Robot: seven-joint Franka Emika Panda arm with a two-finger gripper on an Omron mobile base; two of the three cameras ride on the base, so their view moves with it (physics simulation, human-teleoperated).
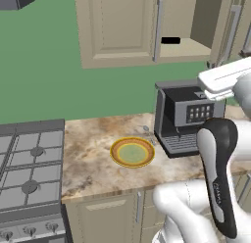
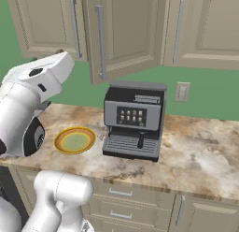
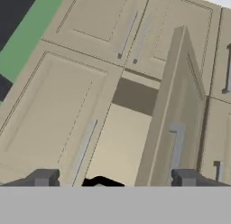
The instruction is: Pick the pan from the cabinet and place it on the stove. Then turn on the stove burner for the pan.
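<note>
The cabinet [image 1: 117, 26] hangs on the wall above the counter, with its right-hand door [image 2: 123, 34] swung open. On its shelf lies a short black bar [image 1: 170, 40], the pan's handle; the pan's round body is hidden. In the hand view my gripper [image 3: 115, 180] faces the cabinet's open compartment [image 3: 126, 137]. Its fingertips [image 3: 45, 177] stand wide apart, open, with nothing between them. A black shape [image 3: 101, 181] shows at the compartment's lower edge just beyond them. The stove [image 1: 29, 173] sits at the far left of the counter, knobs [image 1: 29, 231] along its front.
A yellow-rimmed plate [image 1: 132, 152] with a green centre lies on the marble counter [image 1: 88, 154]. A grey coffee machine [image 1: 188, 117] stands right of it, under the open cabinet. The open door [image 3: 180, 105] juts out edge-on beside my hand. More closed cabinet doors [image 2: 210, 25] hang to the right.
</note>
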